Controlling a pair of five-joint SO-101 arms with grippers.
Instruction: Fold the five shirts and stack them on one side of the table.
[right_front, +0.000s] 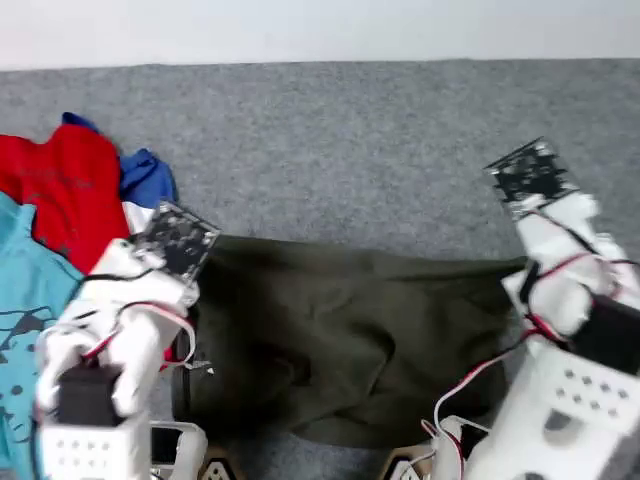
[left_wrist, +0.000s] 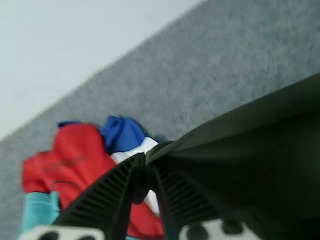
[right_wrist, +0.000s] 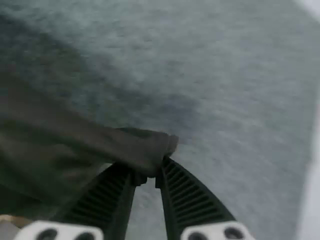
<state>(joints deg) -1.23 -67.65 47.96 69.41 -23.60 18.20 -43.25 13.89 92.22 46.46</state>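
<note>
A dark olive shirt (right_front: 340, 330) hangs stretched between my two grippers over the grey table. My left gripper (left_wrist: 146, 162) is shut on one corner of the olive shirt (left_wrist: 250, 150); from above it sits at the cloth's left end (right_front: 198, 266). My right gripper (right_wrist: 150, 172) is shut on the opposite corner of the shirt (right_wrist: 75, 145), at the cloth's right end (right_front: 520, 270). The shirt's top edge runs nearly straight between them, and its lower part sags in folds.
A pile of other shirts lies at the table's left edge: red (right_front: 65, 185), blue (right_front: 148, 178), a bit of white (right_front: 140, 215) and teal (right_front: 25, 300). Bare grey carpet-like tabletop (right_front: 380, 140) spreads behind the olive shirt.
</note>
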